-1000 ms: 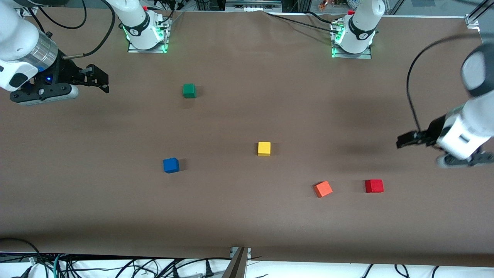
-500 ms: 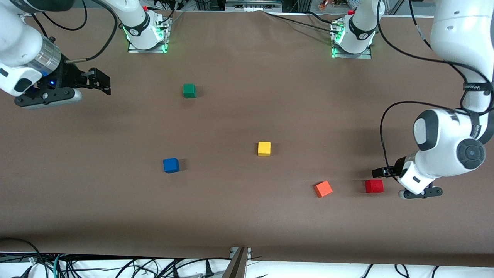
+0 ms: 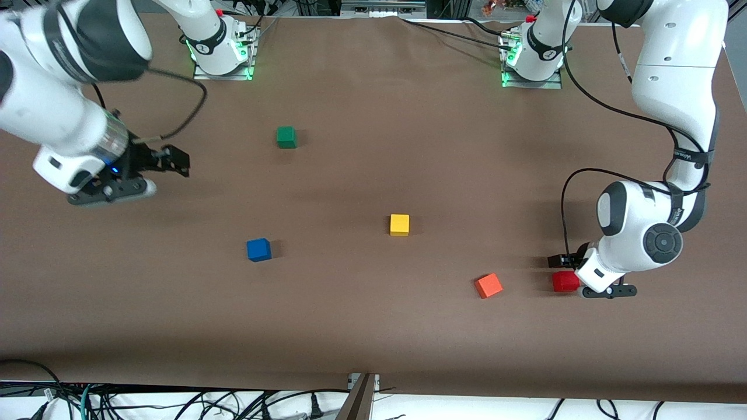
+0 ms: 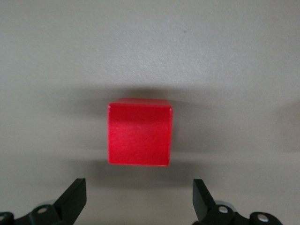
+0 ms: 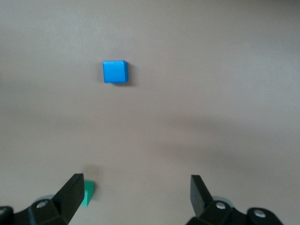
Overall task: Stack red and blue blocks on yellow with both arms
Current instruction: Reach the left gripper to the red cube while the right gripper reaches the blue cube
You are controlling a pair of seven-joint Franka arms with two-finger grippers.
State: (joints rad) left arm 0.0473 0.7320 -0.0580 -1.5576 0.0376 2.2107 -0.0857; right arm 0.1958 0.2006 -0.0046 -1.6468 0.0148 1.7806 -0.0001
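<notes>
The red cube lies on the brown table near the left arm's end. My left gripper hangs open just over it. In the left wrist view the red cube sits just ahead of the open gripper, centred on the gap and not between the fingers. The blue cube lies toward the right arm's end. My right gripper is open and empty over bare table, and the blue cube shows well ahead of it. The yellow cube stands alone mid-table.
An orange-red cube lies beside the red cube, toward the table's middle. A green cube lies farther from the front camera than the blue cube, and its edge shows in the right wrist view.
The left arm has swung in from its end of the table and come down over the red cube. The right gripper has moved down the view toward the blue cube.
</notes>
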